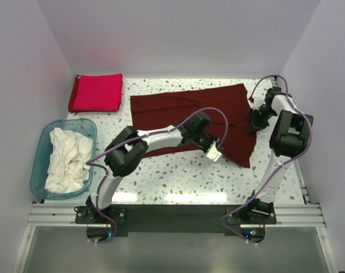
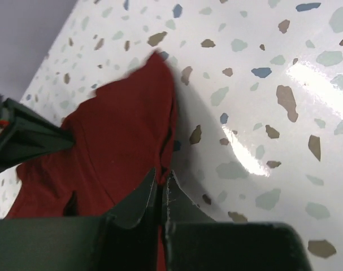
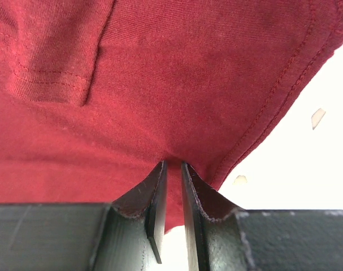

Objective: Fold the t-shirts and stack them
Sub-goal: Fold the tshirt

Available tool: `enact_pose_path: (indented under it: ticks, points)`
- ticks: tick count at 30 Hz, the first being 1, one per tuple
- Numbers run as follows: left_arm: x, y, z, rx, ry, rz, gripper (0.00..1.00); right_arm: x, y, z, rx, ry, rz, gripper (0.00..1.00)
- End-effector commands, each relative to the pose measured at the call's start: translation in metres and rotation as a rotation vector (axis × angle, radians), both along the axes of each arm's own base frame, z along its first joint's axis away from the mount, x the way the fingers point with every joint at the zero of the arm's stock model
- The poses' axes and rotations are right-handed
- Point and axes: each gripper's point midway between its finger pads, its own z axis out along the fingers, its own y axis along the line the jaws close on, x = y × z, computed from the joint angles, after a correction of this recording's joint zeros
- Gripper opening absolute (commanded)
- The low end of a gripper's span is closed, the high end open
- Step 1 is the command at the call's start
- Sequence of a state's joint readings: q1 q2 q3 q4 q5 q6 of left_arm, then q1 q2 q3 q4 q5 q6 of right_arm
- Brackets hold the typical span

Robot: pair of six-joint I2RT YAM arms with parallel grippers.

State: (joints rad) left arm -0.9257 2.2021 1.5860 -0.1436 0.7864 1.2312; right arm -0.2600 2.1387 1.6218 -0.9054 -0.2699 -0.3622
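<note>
- The maroon t-shirt [image 1: 189, 108] lies spread on the tabletop [image 1: 178, 176], from far centre to the right.
- The left gripper [image 2: 161, 180] is closed on its near edge.
- The right gripper [image 3: 172, 169] is clamped on its right edge.
- The crimson t-shirt [image 1: 96, 92] sits folded at the far left.
- The white t-shirts [image 1: 64, 159] are heaped in the blue tub [image 1: 41, 142].

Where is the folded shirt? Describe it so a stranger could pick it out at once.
On the speckled white terrazzo table, look to the far left corner, behind the translucent blue plastic tub. There lies the bright crimson-red cloth t-shirt. It is folded into a neat rectangle; the dark maroon t-shirt beside it lies spread out, and the white t-shirts sit crumpled in the tub.
</note>
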Motion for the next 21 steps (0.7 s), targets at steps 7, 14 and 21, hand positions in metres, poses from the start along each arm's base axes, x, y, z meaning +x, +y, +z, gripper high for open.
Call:
enact_pose_path:
  ticks: [7,14,21]
  points:
    - [-0.020,0.031,0.045,-0.094,-0.009,-0.156,0.31,0.011,-0.012,-0.001,-0.056,-0.019,0.001,0.21]
    - [-0.043,0.057,0.054,-0.051,0.076,-0.120,0.51,0.016,0.005,0.026,0.031,-0.064,0.034,0.26]
    - [0.002,0.143,0.079,0.019,0.447,0.435,0.47,0.012,0.019,0.088,0.072,-0.185,0.135,0.28]
